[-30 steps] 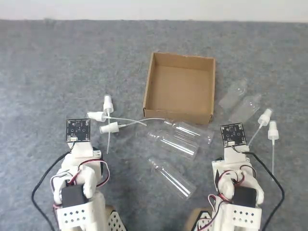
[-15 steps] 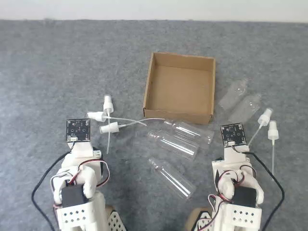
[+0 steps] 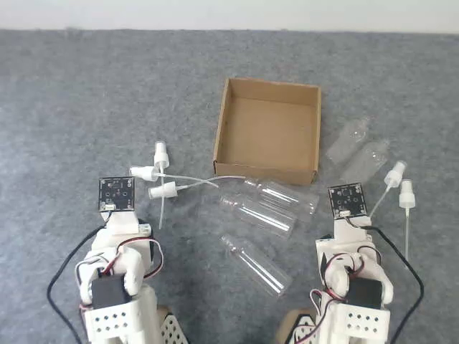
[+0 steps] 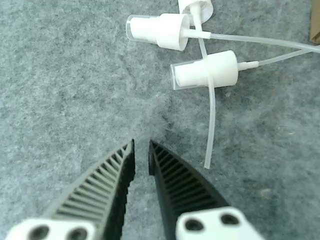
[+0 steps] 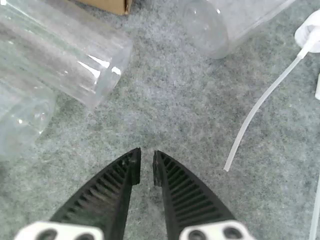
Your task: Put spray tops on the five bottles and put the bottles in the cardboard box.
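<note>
We see the left gripper drawn nearly shut, only a thin slit between its ribbed black fingers. It holds nothing and its tips sit over bare grey carpet. The right gripper is in the same state, pinched to a slit and touching no task object.

The left wrist view gives us three spray tops just ahead of the fingertips, their thin tubes crossing. One dip tube ends close beside a finger but apart from it. The right wrist view gives us the rounded bases of clear bottles lying on their sides, with a corner of the cardboard box beyond them.

The high view gives us the full count. We count five bottles, all lying on the carpet: three in front of the box between the arms and two to the box's right. We count five spray tops, three in a cluster on the left and two on the right. One open-topped cardboard box stands in the middle, farther from the arms.
</note>
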